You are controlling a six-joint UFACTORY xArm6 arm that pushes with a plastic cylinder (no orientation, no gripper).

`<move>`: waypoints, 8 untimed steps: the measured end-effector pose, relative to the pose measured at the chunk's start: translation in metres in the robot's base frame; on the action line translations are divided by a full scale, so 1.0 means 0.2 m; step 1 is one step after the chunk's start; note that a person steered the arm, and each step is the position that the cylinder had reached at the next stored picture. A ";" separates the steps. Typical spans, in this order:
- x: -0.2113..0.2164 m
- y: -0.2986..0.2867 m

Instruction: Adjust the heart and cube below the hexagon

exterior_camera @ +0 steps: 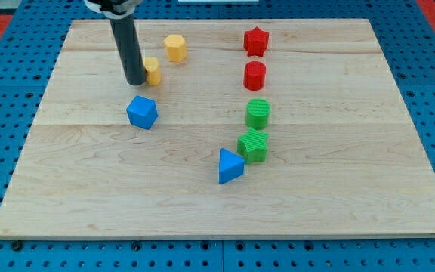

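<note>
Yellow hexagon (pixel 175 47): flat on board, upper left area. Yellow heart (pixel 152 71): below-left of hexagon, near it, left part hidden behind rod. Blue cube (pixel 142 112): below heart, apart from it, corner toward view's bottom.

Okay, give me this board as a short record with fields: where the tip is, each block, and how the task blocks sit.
tip: my tip touches the yellow heart block's left side
yellow heart block: partly hidden by rod
yellow hexagon block: up-right of heart
blue cube block: below heart, apart
red star block: upper right
red cylinder block: under star
green cylinder block: mid right
green star block: touching blue pyramid block
surface: wooden board
</note>
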State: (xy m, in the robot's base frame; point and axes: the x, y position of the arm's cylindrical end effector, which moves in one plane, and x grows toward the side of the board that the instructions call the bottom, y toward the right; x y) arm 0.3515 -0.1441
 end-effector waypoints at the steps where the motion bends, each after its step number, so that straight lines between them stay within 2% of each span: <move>1: 0.17 -0.04; 3: 0.47 -0.07; 4: 0.54 0.05; 5: 0.53 0.09; 6: 0.42 0.04; 7: 0.42 0.19; 8: 0.42 0.20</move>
State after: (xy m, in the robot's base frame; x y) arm 0.4364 -0.1051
